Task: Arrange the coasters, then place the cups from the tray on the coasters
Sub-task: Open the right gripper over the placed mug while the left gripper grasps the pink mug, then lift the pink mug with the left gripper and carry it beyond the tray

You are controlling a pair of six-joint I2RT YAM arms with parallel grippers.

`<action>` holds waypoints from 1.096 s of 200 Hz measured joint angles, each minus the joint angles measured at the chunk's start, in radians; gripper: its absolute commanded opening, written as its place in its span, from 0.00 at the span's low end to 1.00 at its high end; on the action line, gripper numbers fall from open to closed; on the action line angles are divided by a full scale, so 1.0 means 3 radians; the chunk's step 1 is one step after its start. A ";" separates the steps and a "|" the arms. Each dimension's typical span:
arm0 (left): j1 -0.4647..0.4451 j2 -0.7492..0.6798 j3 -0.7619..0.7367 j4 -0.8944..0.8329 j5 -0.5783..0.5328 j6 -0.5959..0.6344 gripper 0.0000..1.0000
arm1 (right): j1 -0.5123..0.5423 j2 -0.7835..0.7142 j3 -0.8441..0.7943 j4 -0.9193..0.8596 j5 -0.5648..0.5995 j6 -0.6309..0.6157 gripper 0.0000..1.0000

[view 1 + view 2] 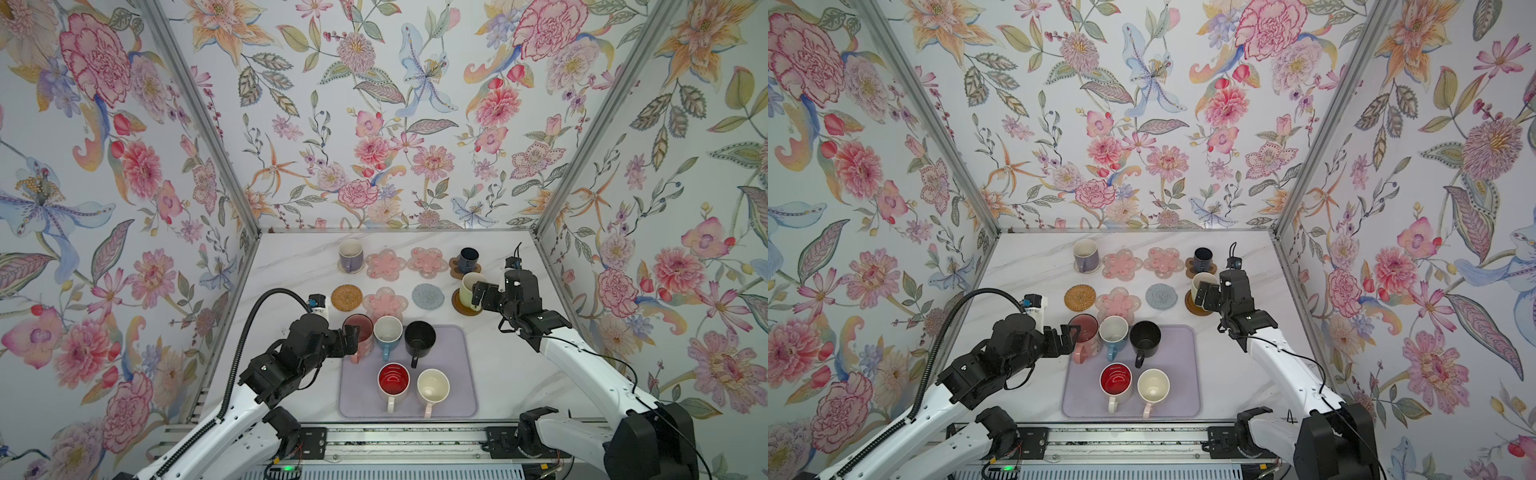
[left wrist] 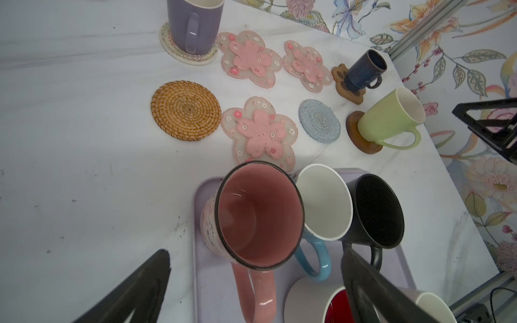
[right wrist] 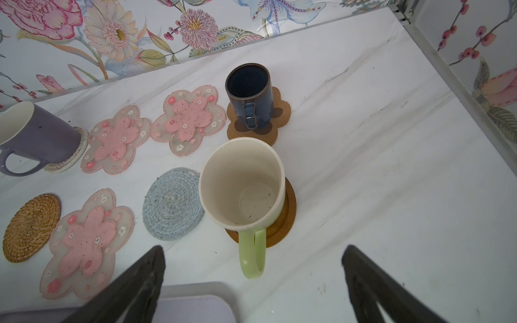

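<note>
Five mugs (image 1: 393, 379) left on the lavender tray (image 1: 463, 361), three sitting on coasters (image 1: 347, 297).
Pink mug (image 2: 258, 215) stands at the tray's far corner, left arm's side; left claw (image 2: 255, 251) spread wide either side of its handle (image 2: 256, 293), clamping nothing. Right claw (image 3: 253, 249), equally wide apart, hovers by the light green mug (image 3: 240, 184) on its wooden disc (image 3: 289, 221). Glazed ceramic: likely stiff, weighty, slick, chippable, so pinching the rim wall looks safer than the skinny handle.
</note>
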 measured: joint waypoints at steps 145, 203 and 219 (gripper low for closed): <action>-0.0420 0.0579 0.0029 -0.0253 -0.0042 -0.0252 0.91 | -0.0008 0.0001 -0.0001 0.0031 -0.0011 0.0003 0.99; -0.0420 0.0980 0.0031 -0.0231 -0.0048 -0.0254 0.79 | -0.0017 -0.0003 -0.0001 0.0047 -0.0011 0.0003 0.99; -0.0420 0.1038 0.0038 -0.0233 -0.0048 -0.0262 0.72 | -0.0019 -0.0008 -0.0005 0.0048 -0.0010 0.0003 0.99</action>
